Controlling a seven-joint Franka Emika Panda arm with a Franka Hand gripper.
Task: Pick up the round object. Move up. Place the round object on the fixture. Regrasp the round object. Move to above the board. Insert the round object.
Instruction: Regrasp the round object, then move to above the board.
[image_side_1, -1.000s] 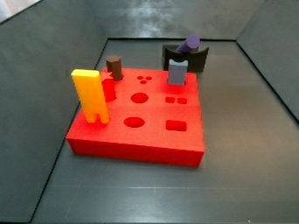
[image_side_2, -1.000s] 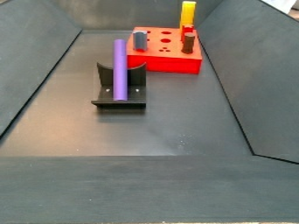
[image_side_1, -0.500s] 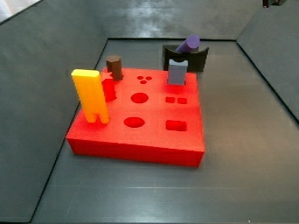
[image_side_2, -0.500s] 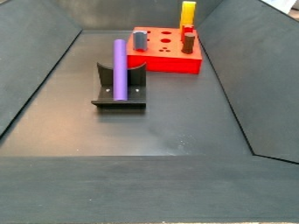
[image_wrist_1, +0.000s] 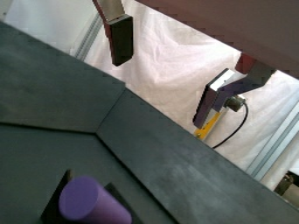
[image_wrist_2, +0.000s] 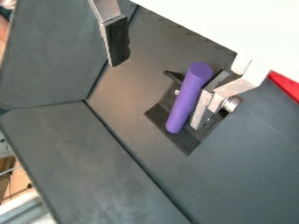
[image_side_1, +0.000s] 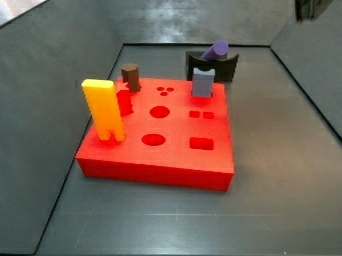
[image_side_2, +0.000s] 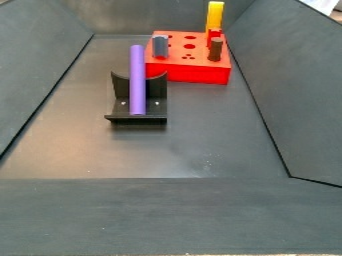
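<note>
A: Largest first. What's sitting where?

B: The board (image_side_1: 158, 130) is lying flat mid-floor in a side view; in the other fixed view it's sitting back at about 1 o'clock (image_side_2: 191, 58). A yellow block (image_side_1: 102, 108) is standing on its 9 o'clock edge, with a blue-grey notched peg (image_side_1: 202, 80) and a short dark-brown peg (image_side_1: 131, 76) standing along its far side.

A: Fixture?

B: The fixture (image_side_2: 118, 104) is resting on the floor apart from the board, toward 7 o'clock from it in that side view. In the other fixed view it's peeking out behind the board at 12 to 1 o'clock (image_side_1: 229, 68).

A: And the round object?

B: The round object (image_side_2: 136, 77) is leaning upright in the fixture's notch, its lower end down at the base plate. Only the purple tip is showing past the board in the other fixed view (image_side_1: 218, 48).

A: Gripper?

B: The gripper (image_wrist_2: 170, 52) is hanging above the fixture, with nothing between its fingers. Jaws are standing wide apart. In a wrist view the rod (image_wrist_2: 184, 96) is lying just beside one finger (image_wrist_2: 229, 91), inside the gap but nearer that side; the other finger (image_wrist_2: 115, 39) is well apart from it. In the other wrist view the gripper (image_wrist_1: 181, 61) is showing both plates, and only the rod's round end (image_wrist_1: 84, 200) is visible, clear of both fingers.

A: Seen from the side cameras?

B: Only a dark bit at the top corner (image_side_1: 310, 8), probably the gripper; can't tell anything from it.
</note>
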